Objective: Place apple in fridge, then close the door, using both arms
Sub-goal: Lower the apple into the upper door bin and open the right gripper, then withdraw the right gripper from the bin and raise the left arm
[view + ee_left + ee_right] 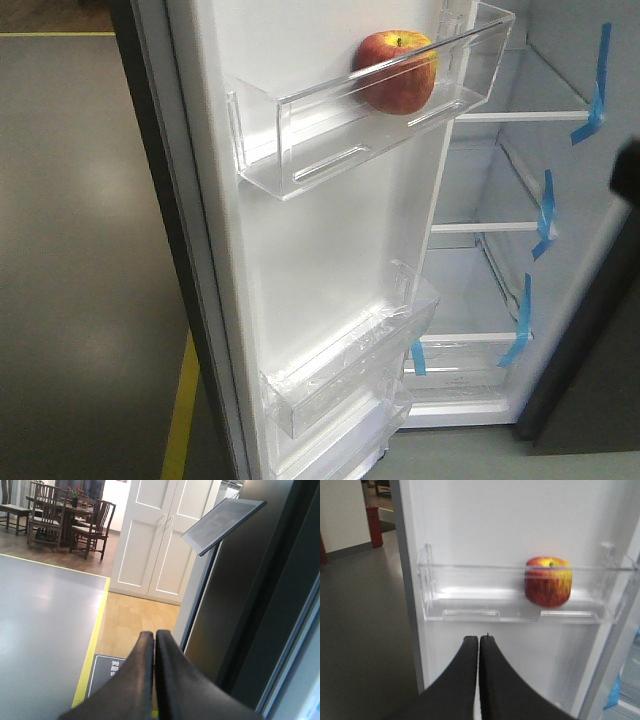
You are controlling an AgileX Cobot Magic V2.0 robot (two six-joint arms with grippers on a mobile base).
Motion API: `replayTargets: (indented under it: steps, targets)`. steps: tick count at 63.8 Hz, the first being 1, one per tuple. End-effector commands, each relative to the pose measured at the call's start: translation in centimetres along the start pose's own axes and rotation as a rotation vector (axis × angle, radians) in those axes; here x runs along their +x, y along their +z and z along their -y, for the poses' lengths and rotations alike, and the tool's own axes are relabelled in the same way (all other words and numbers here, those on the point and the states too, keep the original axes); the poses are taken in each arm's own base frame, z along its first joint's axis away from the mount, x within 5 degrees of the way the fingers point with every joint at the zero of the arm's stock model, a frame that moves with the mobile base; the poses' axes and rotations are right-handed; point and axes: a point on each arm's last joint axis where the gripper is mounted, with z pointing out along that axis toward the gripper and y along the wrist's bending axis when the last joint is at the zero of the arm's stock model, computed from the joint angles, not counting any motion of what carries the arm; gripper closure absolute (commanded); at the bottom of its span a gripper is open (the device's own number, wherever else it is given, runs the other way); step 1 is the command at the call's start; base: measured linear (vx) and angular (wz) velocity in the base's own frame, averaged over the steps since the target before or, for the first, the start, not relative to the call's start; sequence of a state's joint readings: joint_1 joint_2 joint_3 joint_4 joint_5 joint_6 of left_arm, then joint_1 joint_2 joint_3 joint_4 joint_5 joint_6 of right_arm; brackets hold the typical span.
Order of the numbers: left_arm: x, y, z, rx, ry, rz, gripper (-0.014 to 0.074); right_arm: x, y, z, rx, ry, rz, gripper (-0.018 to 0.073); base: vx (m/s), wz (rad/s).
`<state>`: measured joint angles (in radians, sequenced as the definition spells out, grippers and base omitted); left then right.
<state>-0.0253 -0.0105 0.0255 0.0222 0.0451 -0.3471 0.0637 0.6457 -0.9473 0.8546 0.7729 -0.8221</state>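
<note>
The red apple (396, 70) with a yellow top rests in the upper clear bin (300, 140) on the white inner face of the open door (310, 260). The right wrist view shows the same apple (548, 581) at the right end of that bin (470, 605). My right gripper (479, 639) is shut and empty, lower than the apple, facing the door. My left gripper (154, 633) is shut with nothing in it, beside the dark grey outer face of the door (235, 605). The fridge (500, 290) stands open, with white shelves and blue tape.
Lower clear bins (340, 370) hang on the door. A yellow floor line (180, 410) runs beside the grey floor. In the left wrist view a tilted sign stand (220, 525), white cupboard doors (160, 540) and wooden chairs (55, 520) stand behind.
</note>
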Motion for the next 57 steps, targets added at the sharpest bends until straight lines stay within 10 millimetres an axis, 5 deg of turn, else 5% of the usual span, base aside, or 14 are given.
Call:
replayTargets:
  steps: [1, 14, 37, 50, 57]
  targets:
    - [-0.4, -0.1, 0.2, 0.043, -0.062, 0.101, 0.0603, 2.8, -1.7, -0.8, 0.082, 0.012, 0.089, 0.0564, 0.00, 0.00]
    - [-1.2, -0.2, 0.2, 0.082, -0.423, 0.186, 0.0603, 8.8, -3.9, -2.7, 0.105, 0.098, 0.111, 0.0564, 0.00, 0.00]
    - [-3.4, -0.7, -0.2, 0.191, -1.209, 0.333, 0.0603, 11.1, -5.5, -3.7, 0.132, 0.201, 0.166, 0.0564, 0.00, 0.00]
    - [-10.5, -3.0, 2.2, 0.450, -1.118, 0.548, 0.0603, 11.0, -5.5, -3.8, 0.115, 0.226, 0.181, 0.0563, 0.00, 0.00]
    - [-13.6, -2.4, 3.6, 0.461, -1.037, 0.546, 0.0603, 10.9, -5.5, -3.7, 0.118, 0.225, 0.185, 0.0563, 0.00, 0.00]
